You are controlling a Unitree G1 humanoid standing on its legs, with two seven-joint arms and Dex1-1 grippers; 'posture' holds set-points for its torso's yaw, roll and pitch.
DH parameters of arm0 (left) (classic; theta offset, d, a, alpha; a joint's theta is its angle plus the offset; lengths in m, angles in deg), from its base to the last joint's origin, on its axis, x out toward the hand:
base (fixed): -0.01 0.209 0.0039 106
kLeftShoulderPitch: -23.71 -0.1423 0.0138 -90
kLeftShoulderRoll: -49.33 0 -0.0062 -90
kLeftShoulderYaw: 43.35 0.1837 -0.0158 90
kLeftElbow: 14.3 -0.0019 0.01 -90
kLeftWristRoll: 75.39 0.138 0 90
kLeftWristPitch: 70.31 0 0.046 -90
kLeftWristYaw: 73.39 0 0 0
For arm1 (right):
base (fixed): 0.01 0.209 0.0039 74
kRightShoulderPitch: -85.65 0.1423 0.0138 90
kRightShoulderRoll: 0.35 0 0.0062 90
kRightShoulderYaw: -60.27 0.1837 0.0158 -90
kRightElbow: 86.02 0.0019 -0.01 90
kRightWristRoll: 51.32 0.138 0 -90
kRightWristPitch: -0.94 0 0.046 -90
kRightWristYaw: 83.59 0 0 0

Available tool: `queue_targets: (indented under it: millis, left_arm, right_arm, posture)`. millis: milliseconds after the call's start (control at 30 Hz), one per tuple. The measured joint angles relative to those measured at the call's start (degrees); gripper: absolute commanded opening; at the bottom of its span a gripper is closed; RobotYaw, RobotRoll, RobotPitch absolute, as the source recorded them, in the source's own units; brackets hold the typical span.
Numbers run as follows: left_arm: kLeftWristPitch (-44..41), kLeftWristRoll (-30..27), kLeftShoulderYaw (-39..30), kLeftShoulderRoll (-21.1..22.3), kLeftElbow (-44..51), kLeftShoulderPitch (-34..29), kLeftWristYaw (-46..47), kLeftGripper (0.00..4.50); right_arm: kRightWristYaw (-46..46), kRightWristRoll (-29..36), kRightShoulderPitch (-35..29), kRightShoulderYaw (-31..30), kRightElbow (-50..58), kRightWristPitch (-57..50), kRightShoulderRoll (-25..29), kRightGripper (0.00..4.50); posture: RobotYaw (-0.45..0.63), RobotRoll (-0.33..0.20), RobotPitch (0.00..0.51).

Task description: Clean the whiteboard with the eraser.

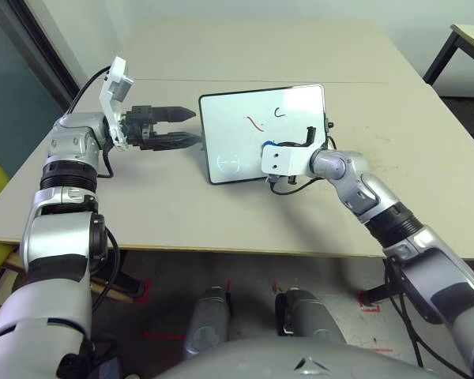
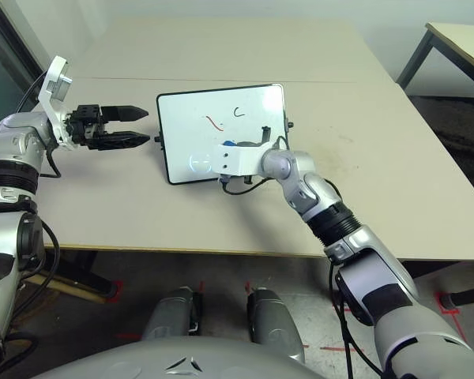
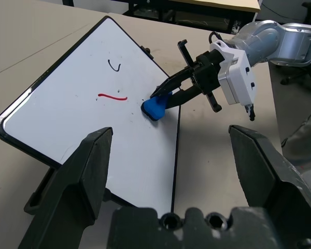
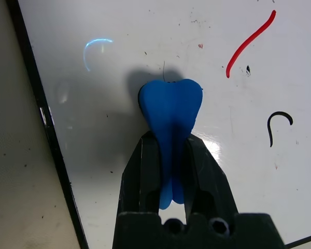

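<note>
R hand point(image 4: 171, 155) is clamped on the eraser point(image 4: 171, 111), blue block squeezed between both fingers w/ its tip sticking out past them and down on the whiteboard point(image 1: 262, 133). Board is propped at a tilt on the desk point(image 1: 426, 158), mid-desk ahead of the robot. L hand point(image 1: 170, 128) is just beside the board's left edge, fingers spread wide, holding nothing and not touching the frame.

Marks left: red stroke point(image 4: 250, 44) and black hook point(image 4: 279, 124), both further up the board than the eraser, which sits on bare white near them.

To do this step well imo:
- sweep toward the red stroke first, it's nearest, then on to the black hook
- keep tip pressed flat; eraser looks soft and pinched, so too steep an angle prob just folds it
- short overlapping passes > one long drag
- board isn't pinned, could slide under push. L hand could brace the frame edge
- watch the fingertips don't scrape the glossy surface
</note>
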Motion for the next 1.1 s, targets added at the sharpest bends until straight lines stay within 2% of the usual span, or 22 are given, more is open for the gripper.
queue_targets:
  millis: [267, 400, 733, 1100]
  left_arm:
    - [0.00, 0.00, -0.03, 0.06, 0.00, 0.01, 0.02, 4.50]
    - [0.00, 0.00, -0.03, 0.06, -0.01, 0.01, 0.03, 4.50]
    - [0.01, 0.00, -0.03, 0.08, -0.05, 0.01, 0.04, 4.50]
    - [0.00, 0.00, -0.05, 0.12, -0.07, 0.02, 0.10, 4.50]
  right_arm:
    - [-1.25, 0.20, 1.36, 1.67, -4.08, 2.26, 5.61, 0.38]
    - [-1.63, 0.58, 2.23, 2.99, -6.50, 1.96, 6.24, 0.38]
    - [-1.50, 0.70, 4.13, 3.03, -7.47, 2.01, 5.51, 0.38]
    - [-0.48, -0.19, 3.43, 0.69, -2.29, 0.61, -1.41, 0.38]
  posture:
    - [0.17, 0.000, 0.029]
    - [0.17, 0.000, 0.029]
    - [0.16, 0.000, 0.033]
    - [0.17, 0.000, 0.038]
